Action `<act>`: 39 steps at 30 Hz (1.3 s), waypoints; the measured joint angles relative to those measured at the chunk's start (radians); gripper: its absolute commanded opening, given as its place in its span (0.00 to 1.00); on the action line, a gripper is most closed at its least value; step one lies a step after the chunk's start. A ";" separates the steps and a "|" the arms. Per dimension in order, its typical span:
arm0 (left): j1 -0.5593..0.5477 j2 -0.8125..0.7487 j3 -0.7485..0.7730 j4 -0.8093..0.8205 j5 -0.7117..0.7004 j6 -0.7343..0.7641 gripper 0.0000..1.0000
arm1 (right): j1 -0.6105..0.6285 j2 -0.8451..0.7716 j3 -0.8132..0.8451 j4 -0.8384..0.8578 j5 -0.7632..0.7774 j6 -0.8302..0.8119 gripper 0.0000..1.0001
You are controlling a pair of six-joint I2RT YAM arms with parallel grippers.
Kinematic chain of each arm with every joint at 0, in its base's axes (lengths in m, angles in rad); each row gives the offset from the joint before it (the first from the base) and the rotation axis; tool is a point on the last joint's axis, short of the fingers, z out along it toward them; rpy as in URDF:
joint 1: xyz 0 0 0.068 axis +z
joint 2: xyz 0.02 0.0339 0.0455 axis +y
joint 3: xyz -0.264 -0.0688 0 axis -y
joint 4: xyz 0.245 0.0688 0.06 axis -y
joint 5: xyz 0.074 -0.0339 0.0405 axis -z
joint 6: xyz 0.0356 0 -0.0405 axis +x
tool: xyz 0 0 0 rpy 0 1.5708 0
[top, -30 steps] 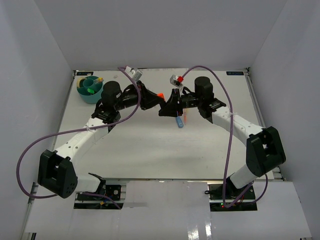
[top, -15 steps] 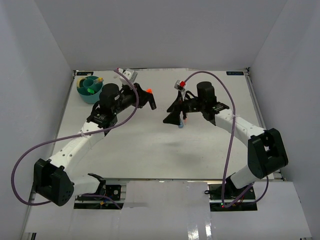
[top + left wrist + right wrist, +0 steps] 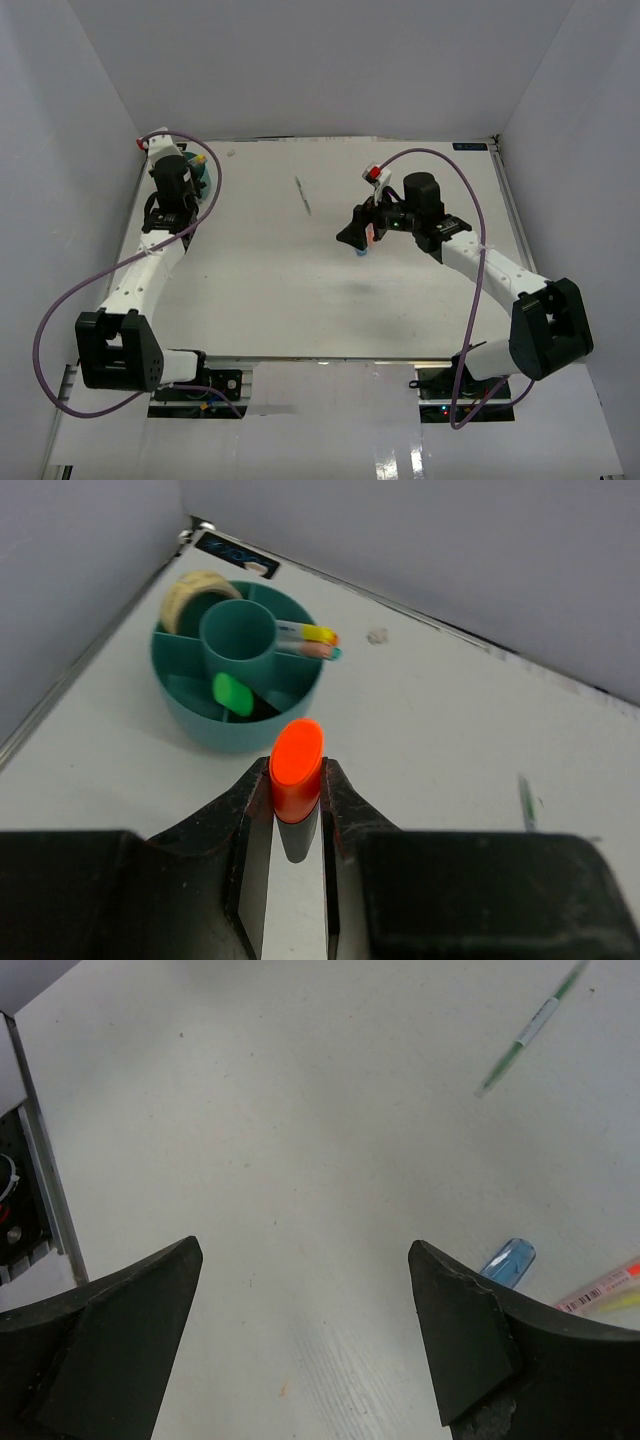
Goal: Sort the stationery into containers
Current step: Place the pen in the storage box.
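My left hand [image 3: 297, 782] clamps the orange highlighter [image 3: 297, 758]; cup [image 3: 190, 718] lies close at 11 o'clock. Right hand [image 3: 302, 1255] spread wide, empty.

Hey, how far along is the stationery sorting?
The teal organiser already holds a tape roll, a green highlighter and some pens. The left gripper holds an orange highlighter near it. Left on the table: a blue highlighter, a green pen and a pink pen. The right gripper is open.

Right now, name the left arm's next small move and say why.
Probably ease the left gripper forward until it is over the teal organiser: it is shut on the orange highlighter, and the organiser sits just ahead, slightly left, with open compartments showing.
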 measured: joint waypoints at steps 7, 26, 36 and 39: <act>0.102 0.107 -0.007 0.138 -0.013 -0.092 0.08 | 0.000 -0.002 -0.008 -0.008 0.029 -0.005 0.90; 0.190 0.358 0.019 0.399 0.002 -0.202 0.09 | 0.000 -0.006 -0.009 -0.008 0.029 -0.030 0.90; 0.190 0.419 0.050 0.482 -0.001 -0.207 0.15 | 0.000 -0.006 -0.020 -0.008 0.029 -0.035 0.90; 0.190 0.455 0.053 0.497 0.000 -0.207 0.17 | 0.000 -0.006 -0.020 -0.008 0.029 -0.035 0.90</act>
